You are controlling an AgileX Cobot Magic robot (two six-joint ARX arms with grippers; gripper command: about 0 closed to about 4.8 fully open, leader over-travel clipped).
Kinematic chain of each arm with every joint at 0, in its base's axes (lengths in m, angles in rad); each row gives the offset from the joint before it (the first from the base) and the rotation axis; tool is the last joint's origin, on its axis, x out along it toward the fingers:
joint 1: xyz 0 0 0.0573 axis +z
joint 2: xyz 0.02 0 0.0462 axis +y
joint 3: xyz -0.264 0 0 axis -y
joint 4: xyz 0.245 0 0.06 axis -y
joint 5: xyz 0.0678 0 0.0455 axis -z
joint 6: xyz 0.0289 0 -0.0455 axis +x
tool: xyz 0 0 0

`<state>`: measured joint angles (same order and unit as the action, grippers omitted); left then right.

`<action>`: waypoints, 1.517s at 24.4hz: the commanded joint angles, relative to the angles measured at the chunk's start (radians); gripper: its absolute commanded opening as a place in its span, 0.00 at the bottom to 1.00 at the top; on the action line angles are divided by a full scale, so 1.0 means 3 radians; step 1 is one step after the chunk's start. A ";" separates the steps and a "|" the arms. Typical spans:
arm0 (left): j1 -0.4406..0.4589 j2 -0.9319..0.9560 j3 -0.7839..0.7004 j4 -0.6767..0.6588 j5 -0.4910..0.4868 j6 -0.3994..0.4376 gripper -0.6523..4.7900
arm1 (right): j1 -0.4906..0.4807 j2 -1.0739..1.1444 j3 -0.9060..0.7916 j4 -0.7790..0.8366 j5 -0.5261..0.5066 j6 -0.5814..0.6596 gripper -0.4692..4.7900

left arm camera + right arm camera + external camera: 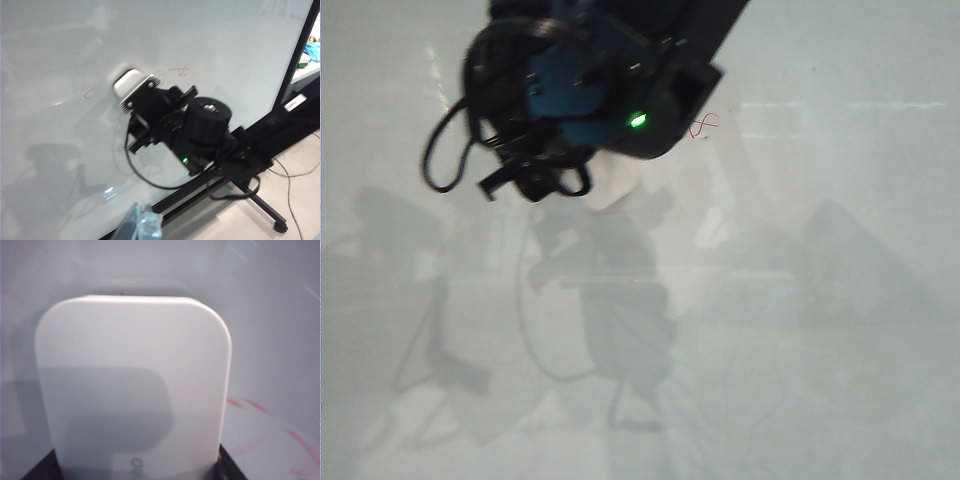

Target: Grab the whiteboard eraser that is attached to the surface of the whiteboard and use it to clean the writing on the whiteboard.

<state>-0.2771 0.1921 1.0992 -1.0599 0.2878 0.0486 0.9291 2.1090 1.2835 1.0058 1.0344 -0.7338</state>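
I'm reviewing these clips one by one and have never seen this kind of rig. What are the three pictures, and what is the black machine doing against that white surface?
It is a two-armed robot working on a whiteboard. The exterior view comes from a fixed camera facing the board; the other two pictures come from cameras on each arm's wrist.

The black arm seen in the exterior and left wrist views is the right arm. Its right gripper grips the whiteboard eraser, a small white block pressed against the board; that eraser fills the right wrist view, sitting between the dark jaws.

Red writing remains beside the eraser, with another stroke on its other side.

The left gripper shows only as blurred tips at the picture's edge, away from the board; it is shut and empty.
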 commanded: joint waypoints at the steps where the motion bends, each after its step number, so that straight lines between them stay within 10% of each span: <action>1: -0.0001 0.0000 0.0008 0.0019 0.0015 0.0000 0.11 | -0.0069 -0.0177 -0.0112 0.0150 0.0192 -0.0280 0.34; 6: -0.0001 0.0000 0.0008 0.0019 0.0015 0.0000 0.11 | -0.0108 -0.0516 -0.0299 -0.0754 -0.0242 -0.1684 0.31; 20: -0.0079 0.0000 0.0008 0.0020 0.0014 0.0000 0.11 | -0.0202 -0.1118 -0.0340 -0.1025 -0.0380 -0.2221 0.31; 37: -0.0075 0.0000 0.0008 0.0019 0.0015 0.0000 0.11 | -0.0322 -0.1087 -0.0562 -0.2216 -0.0973 -0.1499 0.33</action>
<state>-0.3012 0.1921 1.0992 -1.0603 0.2882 0.0486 0.8322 1.7916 1.1198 0.3199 0.7197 -1.1648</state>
